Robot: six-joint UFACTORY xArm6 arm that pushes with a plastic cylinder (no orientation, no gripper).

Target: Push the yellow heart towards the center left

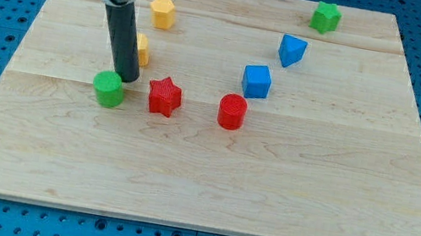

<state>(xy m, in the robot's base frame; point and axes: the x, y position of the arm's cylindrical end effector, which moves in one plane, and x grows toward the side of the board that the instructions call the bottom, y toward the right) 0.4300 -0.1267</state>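
Observation:
The yellow heart (143, 50) lies left of the board's middle, mostly hidden behind my rod. My tip (126, 79) rests on the board just in front of the heart, on its lower left side, and close to the upper right of a green cylinder (109, 89). A yellow hexagon block (162, 13) sits above the heart towards the view's top.
A red star (164, 96) and a red cylinder (231, 111) lie near the middle. A blue cube (257, 81) and a blue wedge-like block (291, 50) lie right of the middle. A green star-like block (325, 17) sits at the top right. The wooden board (334, 199) lies on a blue pegboard.

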